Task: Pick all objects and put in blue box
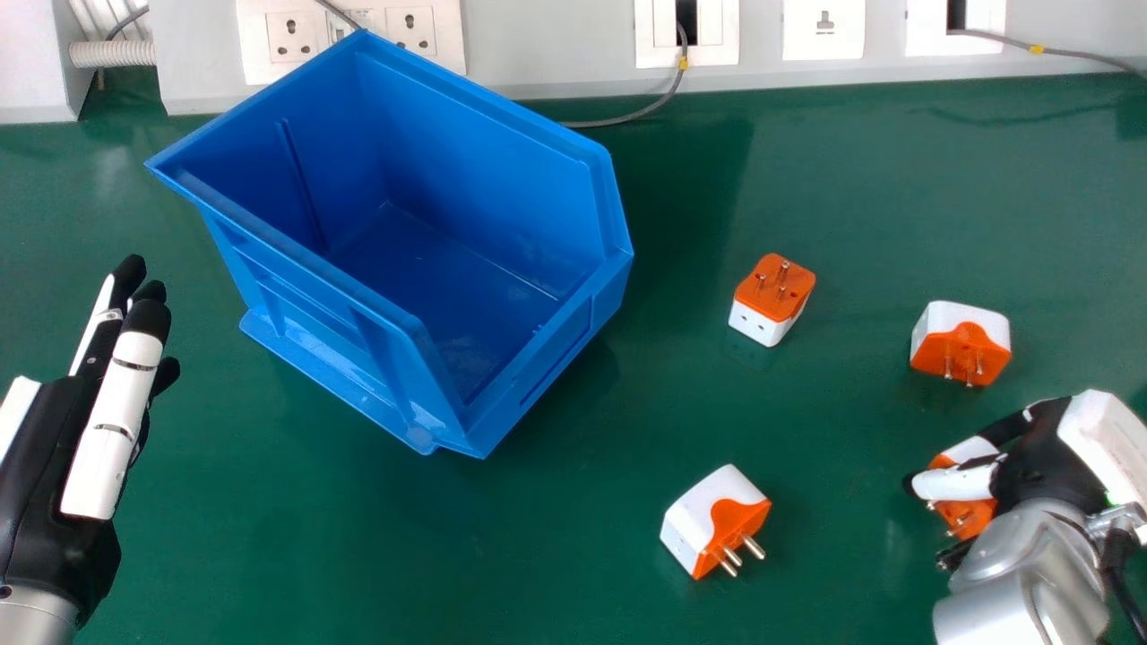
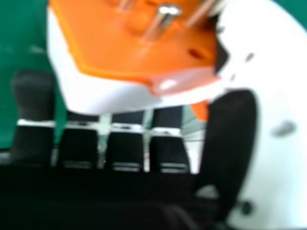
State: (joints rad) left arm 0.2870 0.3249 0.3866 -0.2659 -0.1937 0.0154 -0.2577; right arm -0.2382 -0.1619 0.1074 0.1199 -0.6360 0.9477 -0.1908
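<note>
Pickup stage: right robot hand point(image 1: 1044, 461) clasping plug point(image 1: 972, 514), right of blue box point(image 1: 484, 170); next, lift, carry boxward. Left robot hand point(image 1: 112, 421) relaxed, left of box.

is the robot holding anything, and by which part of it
A plug adapter, held by its white body, in the right hand; its prongs are uncovered.

green tabletop point(image 1: 851, 215) here, with a big blue box point(image 1: 394, 269) sitting on it open side up, one orange-and-white adapter point(image 1: 772, 300) pins-up to the right, a second adapter point(image 1: 961, 343) farther right, a third adapter point(image 1: 717, 521) nearer, plus some grey cable point(image 1: 627, 117) at the far edge
</note>
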